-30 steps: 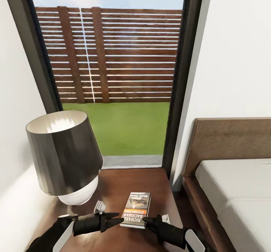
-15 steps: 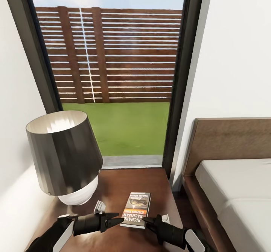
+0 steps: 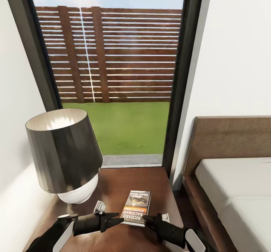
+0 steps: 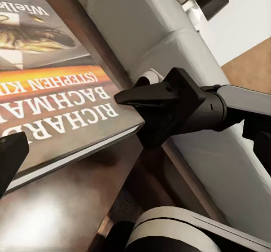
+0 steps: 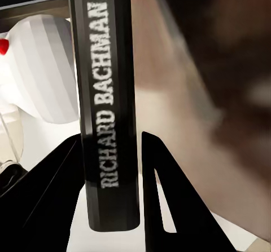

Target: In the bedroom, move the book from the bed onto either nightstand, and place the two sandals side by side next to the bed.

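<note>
The book (image 3: 136, 207) lies flat on the dark-brown nightstand (image 3: 113, 178), its cover up and its white lettering upside down. My right gripper (image 3: 146, 219) sits at the book's near right corner. In the right wrist view its fingers (image 5: 164, 201) straddle the spine (image 5: 110, 122) with a thin gap on one side, so it is open. My left gripper (image 3: 117, 221) is open and holds nothing, just left of the book's near edge (image 4: 51, 77). The sandals are out of view.
A lamp with a dark shade (image 3: 64, 150) and a white base takes up the nightstand's left half. The small white piece beside the base is part of my left gripper. The bed (image 3: 241, 192) and its brown headboard (image 3: 229, 139) stand to the right. A tall black-framed window (image 3: 113, 56) is straight ahead.
The whole picture has slid up a few pixels, so the camera moved. The book rests in the same spot on the nightstand. My right forearm has not visibly shifted.
</note>
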Motion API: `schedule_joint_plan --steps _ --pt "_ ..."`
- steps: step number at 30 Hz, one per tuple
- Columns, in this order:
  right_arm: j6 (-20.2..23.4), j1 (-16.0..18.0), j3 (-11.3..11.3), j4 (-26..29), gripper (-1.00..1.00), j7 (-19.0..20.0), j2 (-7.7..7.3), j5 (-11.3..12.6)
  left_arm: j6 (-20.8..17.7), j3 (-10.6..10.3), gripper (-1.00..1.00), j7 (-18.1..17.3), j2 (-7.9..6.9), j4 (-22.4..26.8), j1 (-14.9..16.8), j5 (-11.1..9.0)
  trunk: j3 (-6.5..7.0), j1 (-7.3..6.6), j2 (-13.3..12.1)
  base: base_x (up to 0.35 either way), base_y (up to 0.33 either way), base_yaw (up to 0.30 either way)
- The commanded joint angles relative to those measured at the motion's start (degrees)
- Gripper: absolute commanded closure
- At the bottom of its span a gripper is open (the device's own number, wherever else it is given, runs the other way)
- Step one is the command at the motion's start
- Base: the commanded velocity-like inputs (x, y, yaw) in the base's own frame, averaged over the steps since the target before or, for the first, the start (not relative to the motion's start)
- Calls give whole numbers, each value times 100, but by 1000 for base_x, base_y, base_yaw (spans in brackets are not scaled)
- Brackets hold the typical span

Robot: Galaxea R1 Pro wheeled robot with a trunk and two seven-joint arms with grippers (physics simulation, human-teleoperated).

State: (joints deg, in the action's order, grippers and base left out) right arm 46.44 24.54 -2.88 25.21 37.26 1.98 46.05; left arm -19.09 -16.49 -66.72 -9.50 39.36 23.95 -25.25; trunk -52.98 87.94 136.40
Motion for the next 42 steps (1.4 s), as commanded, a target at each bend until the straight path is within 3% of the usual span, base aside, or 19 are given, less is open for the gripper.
schedule_joint_plan --steps 1,20,21,42 --pt "-83 0 -26 -16 100 -61 3 -290 -62 -30 -100 1 -8 2 4 -59 -7 0 2 0 0 0" --pt "-89 0 -24 84 100 -66 -4 -290 -60 -30 -100 10 -8 2 4 -59 -7 0 2 0 0 0" --pt "-87 1 -23 86 -100 -67 -4 -290 -60 -30 -100 10 -8 2 4 -59 -7 0 2 0 0 0" --pt "-83 -1 -28 89 -100 -61 -4 -290 -61 -30 -100 10 -8 2 4 -59 -7 0 2 0 0 0"
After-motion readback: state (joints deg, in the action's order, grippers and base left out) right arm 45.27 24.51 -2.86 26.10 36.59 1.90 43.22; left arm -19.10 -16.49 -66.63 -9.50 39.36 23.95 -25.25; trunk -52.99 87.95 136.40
